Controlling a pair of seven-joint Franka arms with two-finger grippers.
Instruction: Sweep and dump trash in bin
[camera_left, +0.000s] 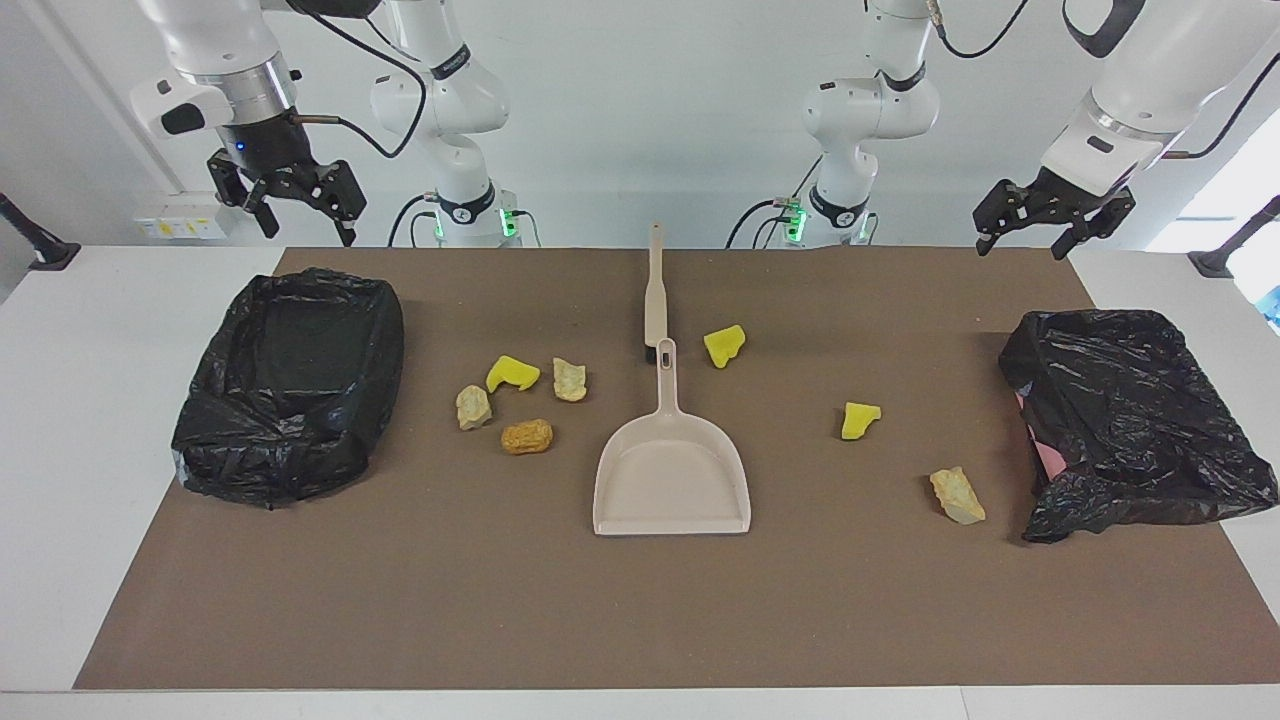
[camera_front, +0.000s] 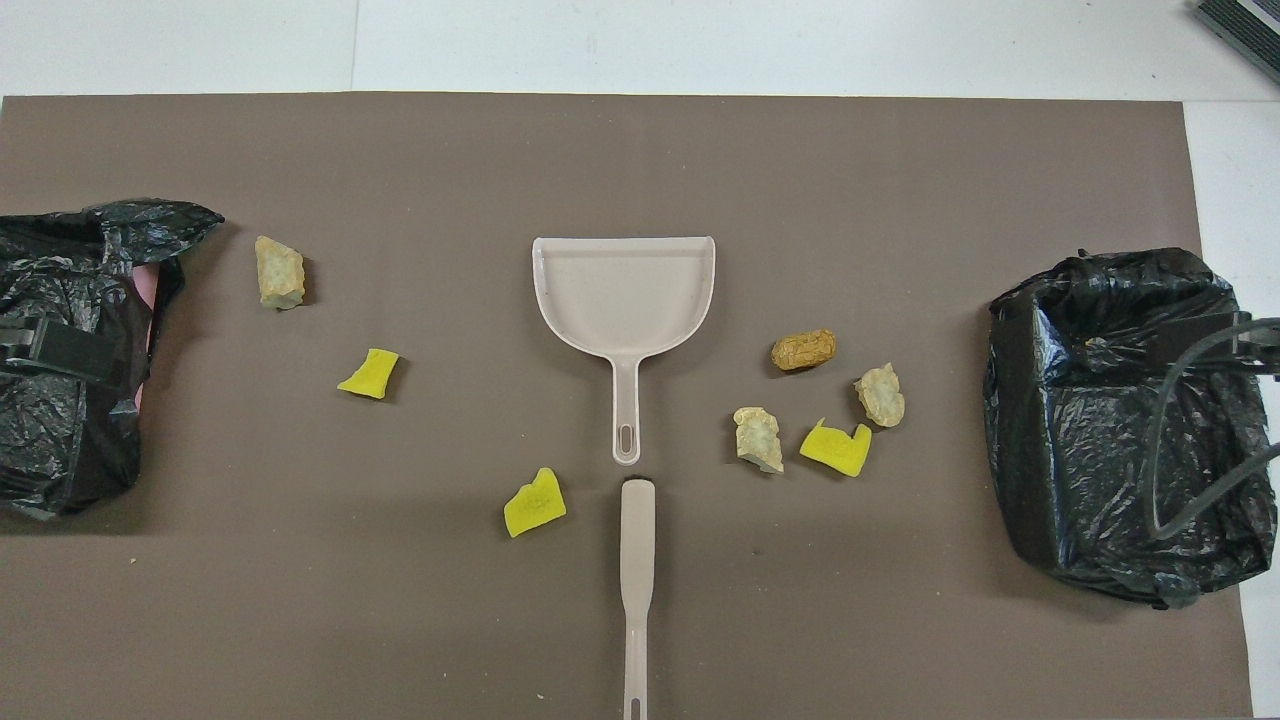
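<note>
Hiding brush (camera_left: 655, 290) bristles (handle only)

No readable text, label, brand or number shows on anything.

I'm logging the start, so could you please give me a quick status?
Left gripper and right gripper open, empty, waiting. Seven trash chunks loose around dustpan. Brush untouched. Nothing blocking.

A robotics lab: two white robot arms (camera_left: 455, 110) stand bolted at the edge of a white worktop (camera_left: 90, 400) against bare white walls, cables trailing from them, and a brown mat (camera_left: 640, 600) lies spread below each raised tool.
</note>
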